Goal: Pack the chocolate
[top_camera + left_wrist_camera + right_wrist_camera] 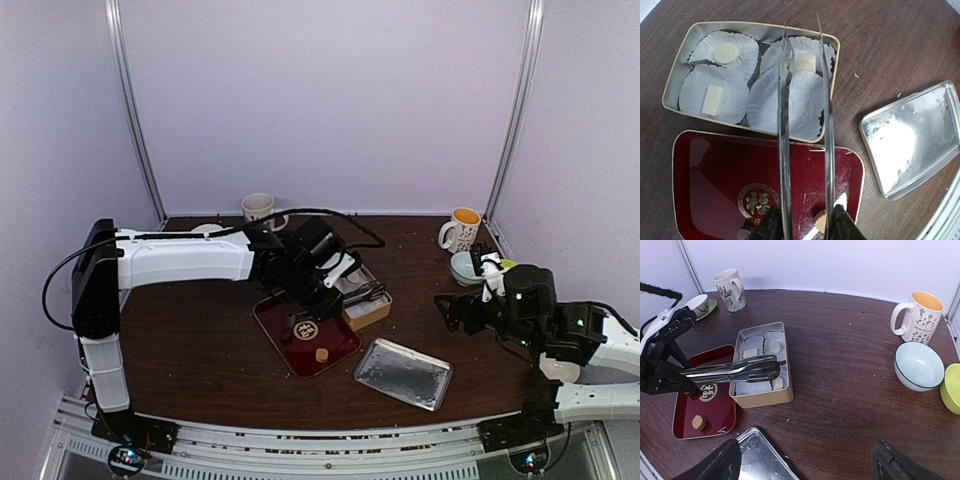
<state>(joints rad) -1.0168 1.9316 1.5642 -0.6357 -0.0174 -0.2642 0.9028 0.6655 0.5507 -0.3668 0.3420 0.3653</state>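
3 chocolates [713,100] in tin [670,95], left tool [806,230] gripping tongs [784,150] over rim, right tool [805,463] wide

One camera looks down from high in front of the table [200,340]; the left wrist's hangs close over the tin [680,67] (the right wrist's shares it, farther off).

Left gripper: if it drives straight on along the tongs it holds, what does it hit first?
Probably the tin. The left gripper holds the tongs over it, tips near the white chocolate in a far paper liner. Height is unclear, so it could be that piece or the far rim.
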